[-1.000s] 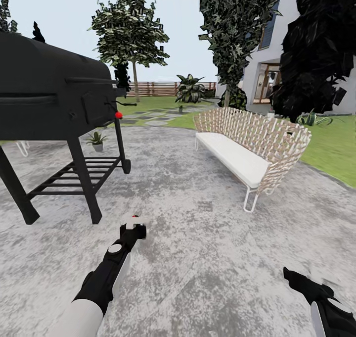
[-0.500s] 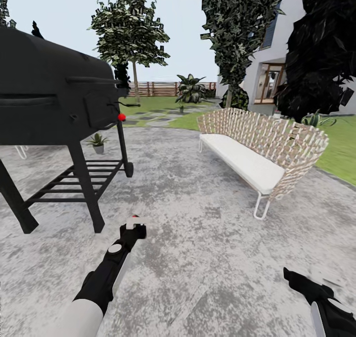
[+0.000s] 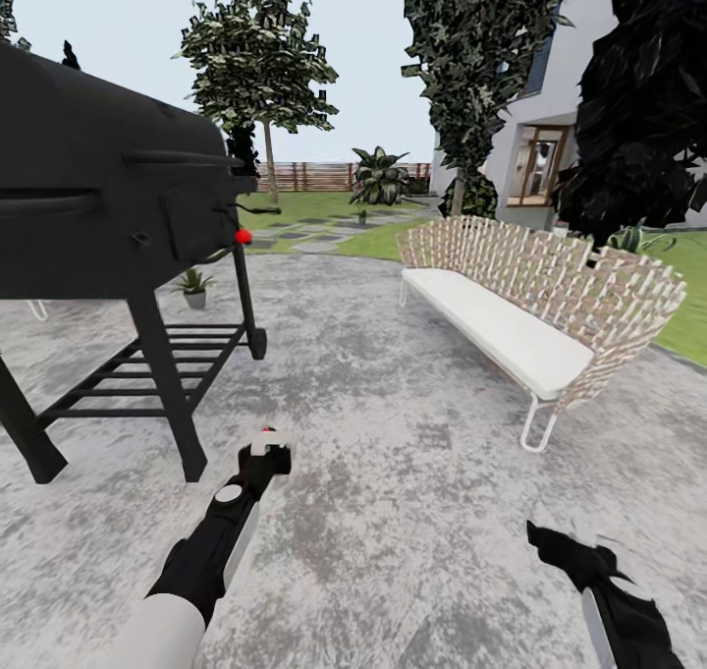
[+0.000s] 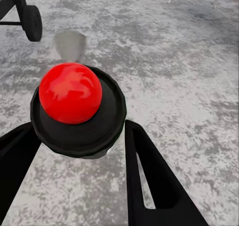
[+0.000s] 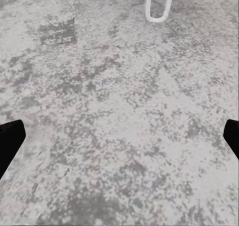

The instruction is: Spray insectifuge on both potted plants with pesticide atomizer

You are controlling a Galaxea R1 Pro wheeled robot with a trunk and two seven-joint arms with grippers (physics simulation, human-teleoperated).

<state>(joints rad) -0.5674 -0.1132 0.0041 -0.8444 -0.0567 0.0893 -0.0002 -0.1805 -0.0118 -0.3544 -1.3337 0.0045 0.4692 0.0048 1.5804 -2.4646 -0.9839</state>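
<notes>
My left gripper (image 3: pixel 265 456) is shut on the pesticide atomizer (image 3: pixel 267 441), whose whitish head and red spot show just above the black fingers. Seen from the left wrist, the atomizer (image 4: pixel 70 92) is a red ball on a round black cap, held between the two fingers of the left gripper (image 4: pixel 74 151). Low at the right, my right gripper (image 3: pixel 568 551) hangs over the patio, and the right wrist view shows the right gripper (image 5: pixel 119 136) wide open with bare paving between its tips. One potted plant (image 3: pixel 193 284), spiky green in a grey pot, stands beyond the grill.
A large black grill (image 3: pixel 108 217) on legs stands close at the left. A woven sofa (image 3: pixel 535 296) with a white cushion is at the right. Behind it a leafy rosette (image 3: pixel 633 240) grows on the lawn. Stepping slabs (image 3: pixel 314 229), a big shrub (image 3: pixel 378 176) and a fence (image 3: pixel 314 175) lie far ahead.
The whole view has advanced: grill and sofa loom larger and nearer. My right gripper has shifted left and up in the picture. The left gripper still holds the atomizer in the same pose.
</notes>
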